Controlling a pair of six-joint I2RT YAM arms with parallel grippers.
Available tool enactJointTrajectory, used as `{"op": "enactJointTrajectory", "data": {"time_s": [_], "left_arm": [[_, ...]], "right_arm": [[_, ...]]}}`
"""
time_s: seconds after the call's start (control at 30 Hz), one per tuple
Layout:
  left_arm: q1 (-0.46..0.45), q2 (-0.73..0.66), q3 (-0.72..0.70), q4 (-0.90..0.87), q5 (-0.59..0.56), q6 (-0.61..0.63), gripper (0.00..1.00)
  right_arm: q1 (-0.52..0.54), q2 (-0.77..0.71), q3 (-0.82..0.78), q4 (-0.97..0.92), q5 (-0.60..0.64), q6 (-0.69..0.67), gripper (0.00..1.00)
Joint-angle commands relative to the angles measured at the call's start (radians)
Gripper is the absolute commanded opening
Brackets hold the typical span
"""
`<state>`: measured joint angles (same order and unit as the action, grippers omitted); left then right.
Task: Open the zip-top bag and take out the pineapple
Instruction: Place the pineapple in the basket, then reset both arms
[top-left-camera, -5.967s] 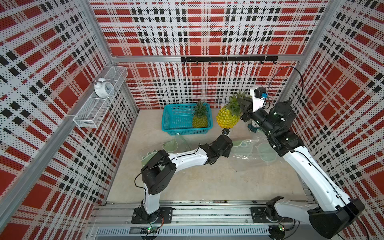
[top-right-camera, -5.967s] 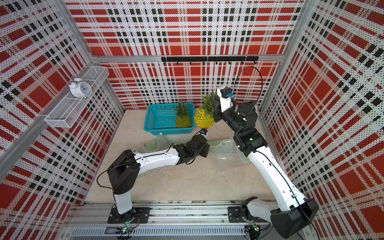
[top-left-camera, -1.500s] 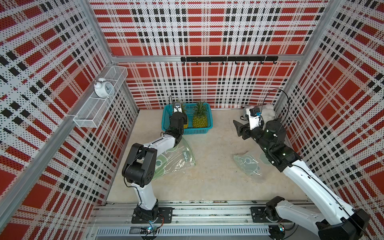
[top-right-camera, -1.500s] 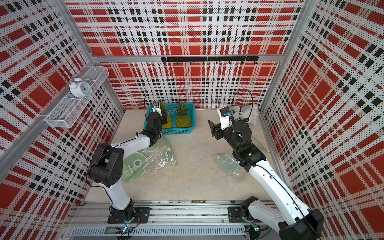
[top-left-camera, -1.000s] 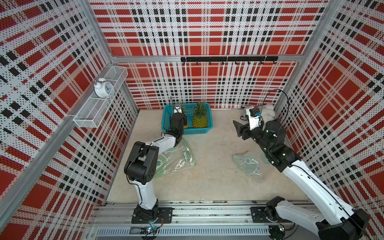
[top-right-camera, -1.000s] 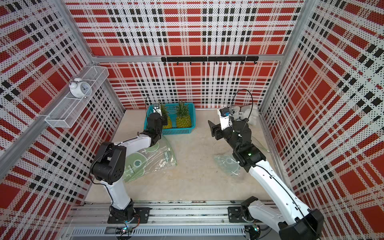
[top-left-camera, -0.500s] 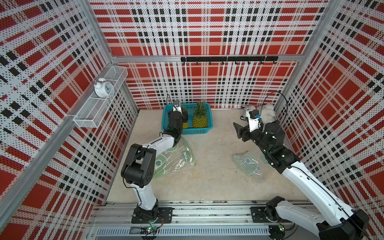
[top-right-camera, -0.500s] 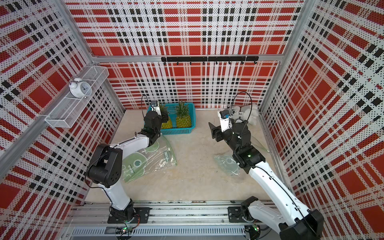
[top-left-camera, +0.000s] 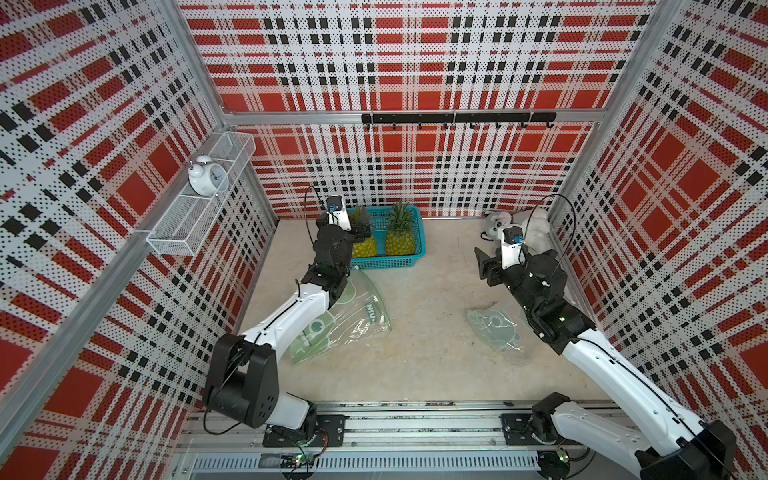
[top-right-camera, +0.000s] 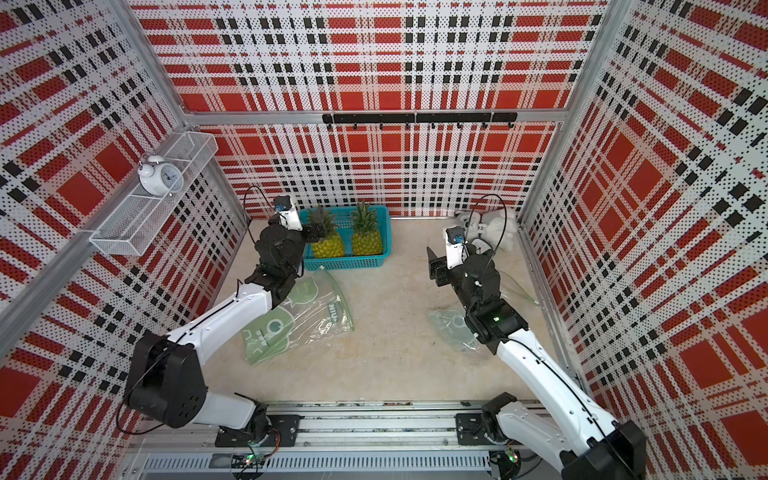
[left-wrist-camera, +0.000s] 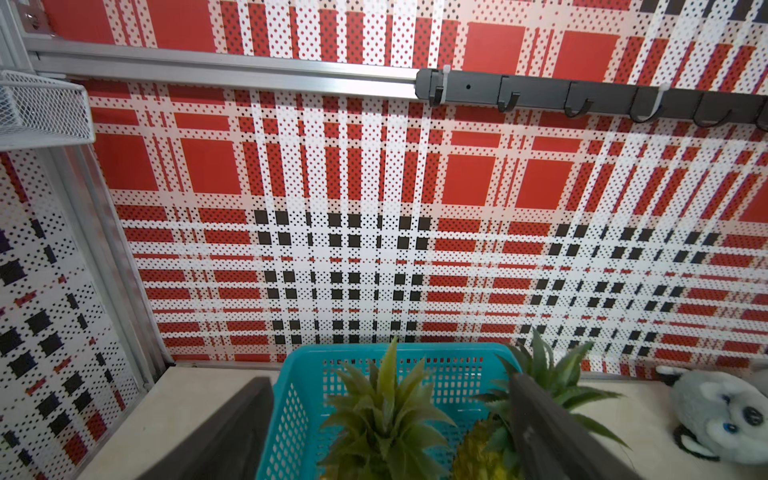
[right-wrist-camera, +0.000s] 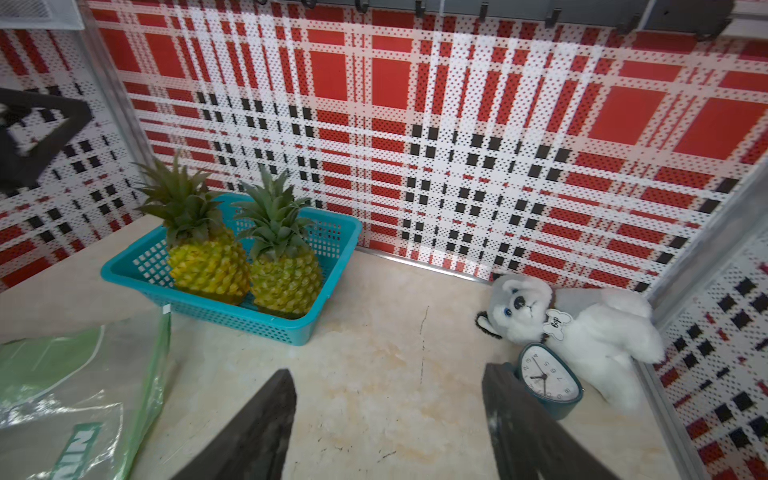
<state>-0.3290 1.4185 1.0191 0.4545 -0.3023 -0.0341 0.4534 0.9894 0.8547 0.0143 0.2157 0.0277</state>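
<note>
Two yellow pineapples with green crowns stand upright in the teal basket at the back: the left pineapple and the right pineapple. My left gripper is open in front of the left pineapple, clear of its crown and touching nothing. The clear green-printed zip-top bag lies flat and empty under my left arm. My right gripper hangs open and empty over bare table on the right.
A second crumpled clear bag lies beside my right arm. A plush husky and a small teal clock sit in the back right corner. On the left wall a wire shelf holds a white alarm clock.
Six seconds ago my right gripper held a pineapple in the air. In the last second my left gripper opened over the basket and let go of the left pineapple. Over the six seconds the right arm came down and its gripper opened.
</note>
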Motion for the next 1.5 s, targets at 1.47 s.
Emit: {"op": "enactJointTrajectory", "data": {"time_s": [1.47], "left_arm": [[0.25, -0.356, -0.789, 0.23, -0.092, -0.117, 0.98]], "right_arm": [[-0.412, 0.098, -0.626, 0.618, 0.007, 0.139, 0.81]]}}
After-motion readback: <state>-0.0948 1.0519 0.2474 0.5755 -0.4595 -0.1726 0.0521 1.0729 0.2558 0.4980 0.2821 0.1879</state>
